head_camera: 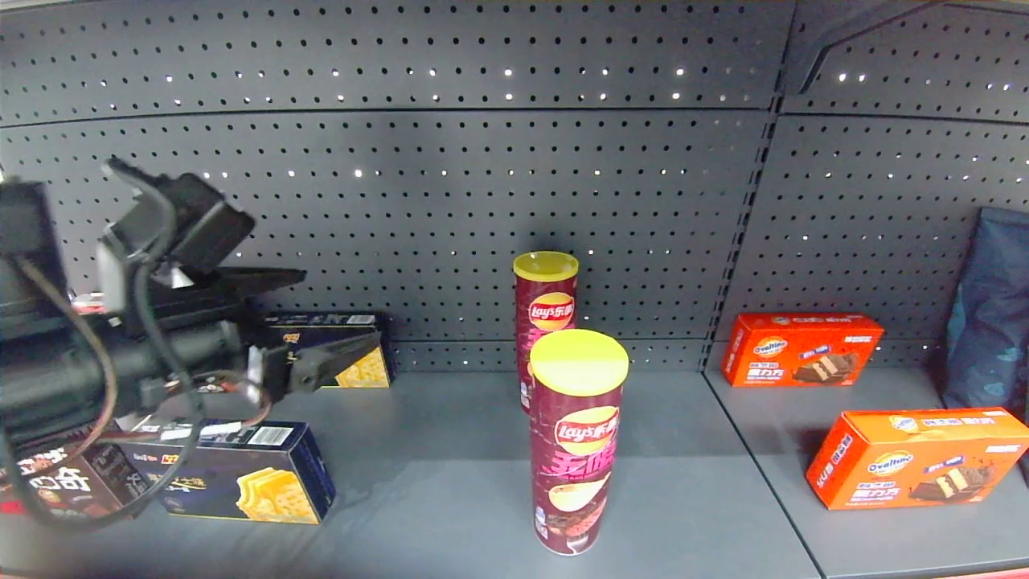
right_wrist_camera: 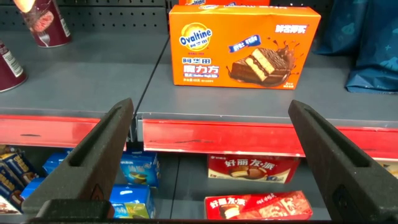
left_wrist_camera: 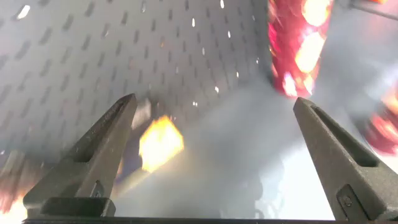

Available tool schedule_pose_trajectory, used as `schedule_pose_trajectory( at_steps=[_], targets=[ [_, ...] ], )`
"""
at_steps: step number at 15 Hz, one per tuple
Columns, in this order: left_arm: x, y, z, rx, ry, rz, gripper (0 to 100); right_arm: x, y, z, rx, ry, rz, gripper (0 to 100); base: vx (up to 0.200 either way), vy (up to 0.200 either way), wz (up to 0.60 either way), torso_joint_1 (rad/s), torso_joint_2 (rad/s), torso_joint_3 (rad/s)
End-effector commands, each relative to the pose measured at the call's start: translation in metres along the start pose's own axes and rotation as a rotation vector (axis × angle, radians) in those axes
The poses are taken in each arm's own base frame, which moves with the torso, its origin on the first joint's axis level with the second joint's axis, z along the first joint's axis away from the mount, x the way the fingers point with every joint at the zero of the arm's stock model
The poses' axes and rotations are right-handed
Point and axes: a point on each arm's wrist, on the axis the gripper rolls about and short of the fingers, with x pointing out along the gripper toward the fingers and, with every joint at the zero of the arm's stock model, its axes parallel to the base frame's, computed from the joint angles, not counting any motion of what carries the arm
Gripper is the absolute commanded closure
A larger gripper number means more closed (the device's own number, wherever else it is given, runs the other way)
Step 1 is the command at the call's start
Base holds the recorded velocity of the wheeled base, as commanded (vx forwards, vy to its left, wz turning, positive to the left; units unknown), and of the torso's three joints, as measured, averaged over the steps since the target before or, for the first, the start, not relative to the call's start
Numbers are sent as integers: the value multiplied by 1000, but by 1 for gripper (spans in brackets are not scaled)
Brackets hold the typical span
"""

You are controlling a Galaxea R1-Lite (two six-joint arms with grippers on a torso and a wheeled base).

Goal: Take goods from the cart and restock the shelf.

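My left gripper (head_camera: 342, 310) hangs open over the left part of the grey shelf (head_camera: 450, 434), just in front of a navy cracker box (head_camera: 342, 347) that stands against the back panel. Nothing is between its fingers. In the left wrist view the same gripper (left_wrist_camera: 214, 102) faces that box's yellow cracker picture (left_wrist_camera: 160, 142), with a maroon chips can (left_wrist_camera: 298, 43) off to one side. A second navy cracker box (head_camera: 241, 474) lies below the arm. My right gripper (right_wrist_camera: 211, 109) is open and empty in front of the shelf's red edge strip (right_wrist_camera: 217, 137), facing an orange wafer box (right_wrist_camera: 244, 46).
Two maroon chips cans with yellow lids stand mid-shelf, one (head_camera: 577, 438) in front of the other (head_camera: 545, 322). Two orange boxes (head_camera: 800, 348) (head_camera: 916, 457) and a blue bag (head_camera: 993, 314) fill the right bay. A lower shelf holds red boxes (right_wrist_camera: 252, 169) and blue packs (right_wrist_camera: 137, 171).
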Motion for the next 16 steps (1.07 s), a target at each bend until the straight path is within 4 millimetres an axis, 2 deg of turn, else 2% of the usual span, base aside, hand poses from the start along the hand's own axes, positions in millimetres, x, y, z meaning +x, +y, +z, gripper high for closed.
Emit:
schedule_pose_trajectory(
  at_steps=[1, 6, 8, 10, 11, 12, 14, 15, 16],
  targets=[
    [-86, -27, -28, 2, -48, 49, 0, 0, 0, 0, 0, 0, 0, 0, 0, 0, 0, 0, 0, 0],
    [-118, -44, -51, 15, -90, 74, 0, 0, 0, 0, 0, 0, 0, 0, 0, 0, 0, 0, 0, 0],
    [-131, -48, -52, 30, -134, 83, 0, 0, 0, 0, 0, 0, 2, 0, 0, 0, 0, 0, 0, 0],
    [-146, -56, -62, 17, -79, 73, 0, 0, 0, 0, 0, 0, 2, 0, 0, 0, 0, 0, 0, 0],
    [-146, -56, -62, 17, -79, 73, 0, 0, 0, 0, 0, 0, 2, 0, 0, 0, 0, 0, 0, 0],
    [-161, -64, -74, 19, -26, 76, 0, 3, 0, 1, 7, 40, -15, 0, 0, 0, 0, 0, 0, 0],
    [-168, -66, -77, 18, -21, 88, 0, 1, 0, 8, 6, 6, -7, 0, 0, 0, 0, 0, 0, 0],
    [-170, -67, -77, 20, -28, 90, 0, -3, 1, 87, 20, -105, 5, 0, 0, 0, 0, 0, 0, 0],
    [-170, -67, -78, 20, -27, 88, 0, 23, 0, 130, 28, -35, 70, 0, 0, 0, 0, 0, 0, 0]
  ],
)
